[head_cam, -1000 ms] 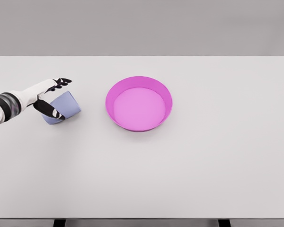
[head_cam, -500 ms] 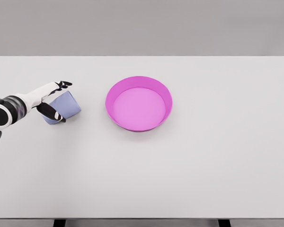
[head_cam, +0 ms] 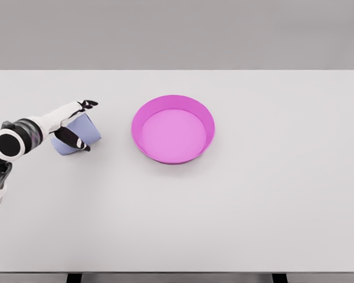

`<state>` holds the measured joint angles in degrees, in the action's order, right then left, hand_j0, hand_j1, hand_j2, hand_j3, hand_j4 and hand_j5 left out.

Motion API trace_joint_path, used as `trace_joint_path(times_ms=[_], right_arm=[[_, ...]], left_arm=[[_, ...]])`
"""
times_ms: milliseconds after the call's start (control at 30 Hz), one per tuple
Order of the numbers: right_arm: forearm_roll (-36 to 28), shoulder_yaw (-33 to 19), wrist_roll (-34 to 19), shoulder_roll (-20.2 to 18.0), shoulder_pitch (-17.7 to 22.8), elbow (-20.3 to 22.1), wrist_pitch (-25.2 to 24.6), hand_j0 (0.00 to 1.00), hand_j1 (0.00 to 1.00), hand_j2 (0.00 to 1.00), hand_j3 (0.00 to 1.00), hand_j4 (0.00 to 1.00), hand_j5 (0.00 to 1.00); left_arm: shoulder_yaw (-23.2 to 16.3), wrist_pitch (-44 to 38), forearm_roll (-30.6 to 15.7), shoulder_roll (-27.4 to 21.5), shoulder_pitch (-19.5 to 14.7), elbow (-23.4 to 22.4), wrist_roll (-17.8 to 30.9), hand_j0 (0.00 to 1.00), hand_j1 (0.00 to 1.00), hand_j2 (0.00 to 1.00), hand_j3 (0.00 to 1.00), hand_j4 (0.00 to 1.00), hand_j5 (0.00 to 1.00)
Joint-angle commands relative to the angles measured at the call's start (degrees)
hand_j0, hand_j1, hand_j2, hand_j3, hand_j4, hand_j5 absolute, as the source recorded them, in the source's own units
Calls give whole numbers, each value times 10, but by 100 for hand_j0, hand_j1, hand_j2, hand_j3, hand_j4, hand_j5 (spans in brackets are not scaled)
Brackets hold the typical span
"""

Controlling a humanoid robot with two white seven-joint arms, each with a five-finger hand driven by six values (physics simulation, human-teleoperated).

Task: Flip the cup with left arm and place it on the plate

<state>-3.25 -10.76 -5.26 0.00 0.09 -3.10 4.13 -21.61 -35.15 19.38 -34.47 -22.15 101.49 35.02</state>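
Lying on its side on the white table [head_cam: 236,206], a pale blue cup [head_cam: 82,132] is seen at the left, well apart from the pink plate [head_cam: 173,129] near the table's middle, with bare tabletop between them. The left hand [head_cam: 71,124] is spread around the cup, dark fingertips above and below it, though whether the fingers actually press on it cannot be told from this small view.
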Motion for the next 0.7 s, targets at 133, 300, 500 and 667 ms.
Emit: trace_joint_path(times_ms=[133, 300, 500, 667], right_arm=[[0, -1, 0, 0, 0, 0, 1, 100, 100, 100, 100, 100, 100], [0, -1, 0, 0, 0, 0, 0, 100, 100, 100, 100, 100, 100], [0, -1, 1, 0, 0, 0, 0, 100, 100, 100, 100, 100, 100], [0, -1, 0, 0, 0, 0, 0, 100, 100, 100, 100, 100, 100]], left_arm=[[-15, 1, 57, 0, 0, 0, 0, 100, 100, 100, 100, 100, 100], [-19, 1, 55, 0, 0, -1, 0, 100, 100, 100, 100, 100, 100], [-23, 1, 53, -2, 3, -5, 0, 100, 100, 100, 100, 100, 100], [-22, 1, 53, -3, 3, -9, 0, 100, 100, 100, 100, 100, 100]])
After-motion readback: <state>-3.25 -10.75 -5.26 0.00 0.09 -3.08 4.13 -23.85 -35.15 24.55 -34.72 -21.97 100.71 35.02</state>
